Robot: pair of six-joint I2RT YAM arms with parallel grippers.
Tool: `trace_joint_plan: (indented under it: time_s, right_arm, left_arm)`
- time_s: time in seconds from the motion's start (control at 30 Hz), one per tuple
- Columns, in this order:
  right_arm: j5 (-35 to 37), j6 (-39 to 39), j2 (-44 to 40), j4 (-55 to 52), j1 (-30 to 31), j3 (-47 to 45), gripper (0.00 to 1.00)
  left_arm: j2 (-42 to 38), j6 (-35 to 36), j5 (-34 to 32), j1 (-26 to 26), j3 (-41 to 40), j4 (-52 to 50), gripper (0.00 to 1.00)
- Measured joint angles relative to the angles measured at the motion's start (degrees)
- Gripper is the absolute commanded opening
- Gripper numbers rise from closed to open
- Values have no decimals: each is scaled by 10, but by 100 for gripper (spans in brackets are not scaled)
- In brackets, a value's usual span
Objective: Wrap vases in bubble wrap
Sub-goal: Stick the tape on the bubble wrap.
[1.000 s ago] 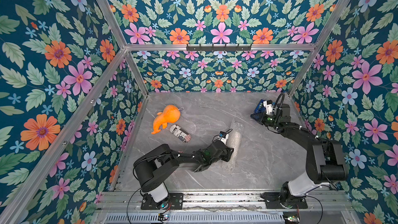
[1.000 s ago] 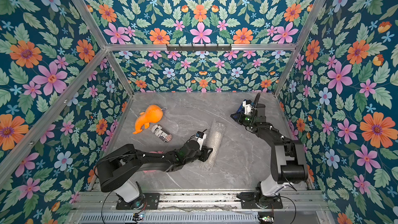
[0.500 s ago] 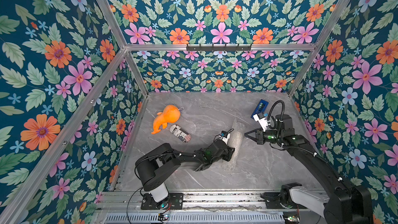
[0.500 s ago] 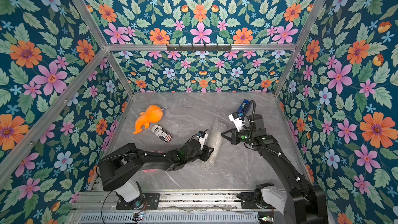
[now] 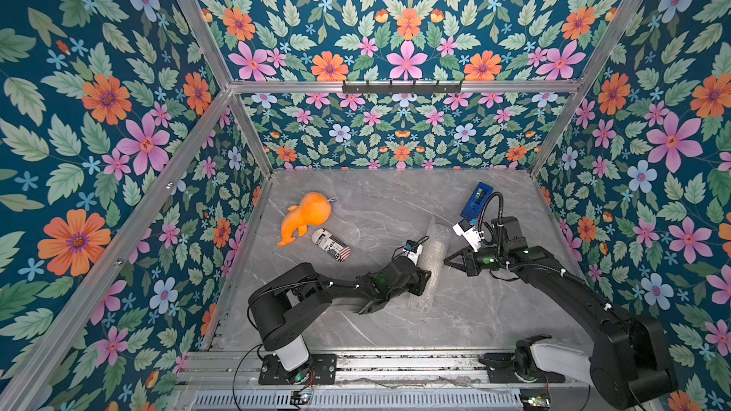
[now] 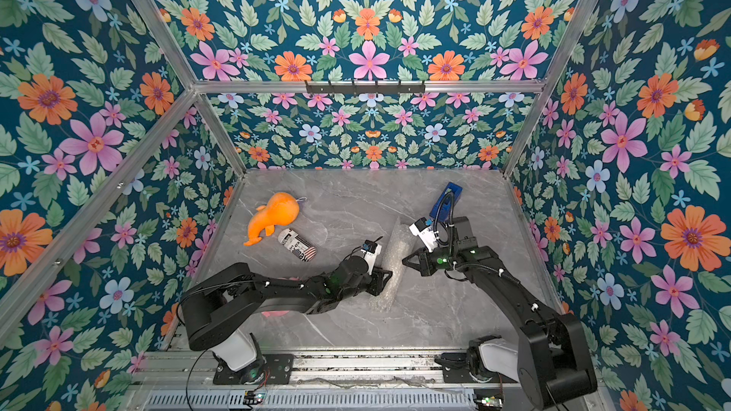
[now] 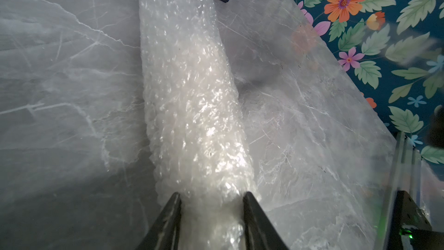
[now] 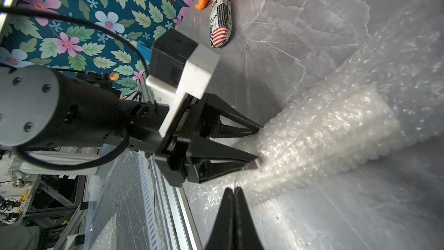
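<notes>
The bubble wrap lies rolled into a long tube running front to back at mid-table. A whitish bulk shows through the bubble wrap; the vase itself is hidden. My left gripper reaches in from the left, part open over the roll's middle with one jaw on each side. In the right wrist view the left gripper straddles the bubble wrap. My right gripper is shut on a small piece of clear tape, its tip just beside the roll's right side.
An orange plush toy and a printed can lie at the left of the marble table. A blue box lies at the back right, behind my right wrist. Floral walls close three sides; a metal rail runs along the front.
My right arm has swung from the back right corner by the blue box forward and left, to the roll's right side. The left gripper has stayed on the roll.
</notes>
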Motion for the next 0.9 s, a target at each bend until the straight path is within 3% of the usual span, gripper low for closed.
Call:
trace_joint_plan:
  time_s: [0.33, 0.9]
  right_arm:
    - [2, -18, 31, 63, 19, -11, 0]
    - [14, -58, 172, 60, 28, 116, 0]
  left_arm:
    - [2, 0, 0, 0, 1, 2, 41]
    - [2, 0, 0, 0, 2, 2, 41]
